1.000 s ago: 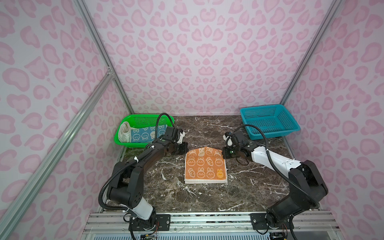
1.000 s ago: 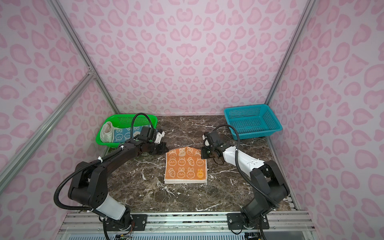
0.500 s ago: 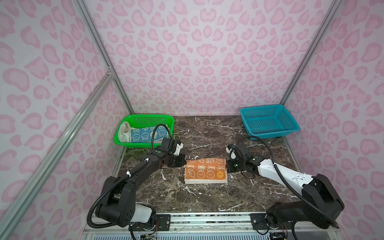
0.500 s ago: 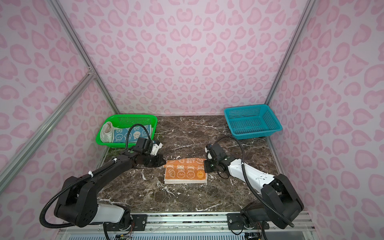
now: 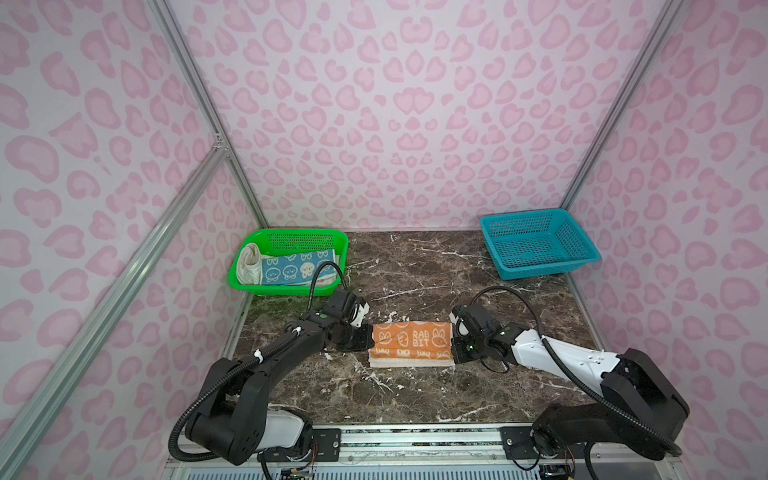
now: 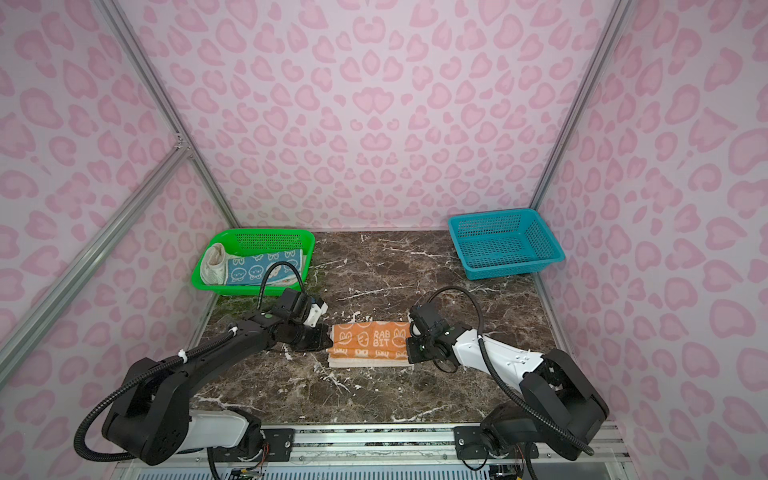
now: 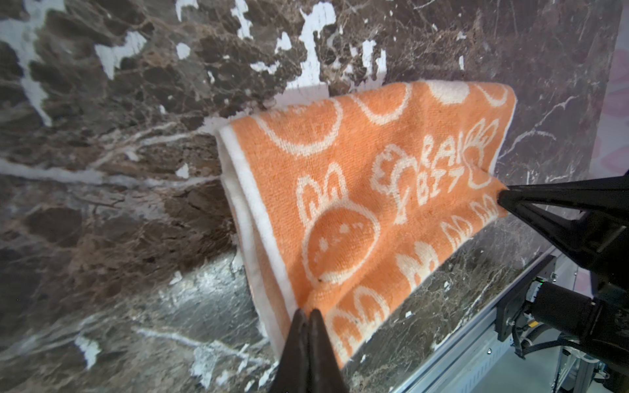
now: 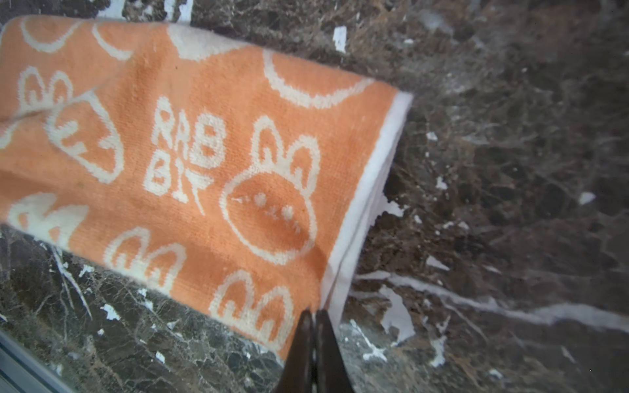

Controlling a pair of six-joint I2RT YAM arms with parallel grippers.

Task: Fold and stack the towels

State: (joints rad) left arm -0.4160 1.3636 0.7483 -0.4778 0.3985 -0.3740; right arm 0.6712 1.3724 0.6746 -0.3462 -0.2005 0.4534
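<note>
Now left gripper (image 7: 307, 311), right gripper (image 8: 315, 311) pinched closed on orange towel (image 5: 411, 338) end edges; bare tabletop (image 5: 415, 282) around.

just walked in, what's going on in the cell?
Both arms are on the orange towel, which lies doubled over on the marble table. The left gripper and right gripper each pinch one end of its top layer, fingers shut. The top layer stops short of the near edge, so the fold looks unfinished. The blue towel and white towel sit in the green basket; the blue basket holds no towel.
</note>
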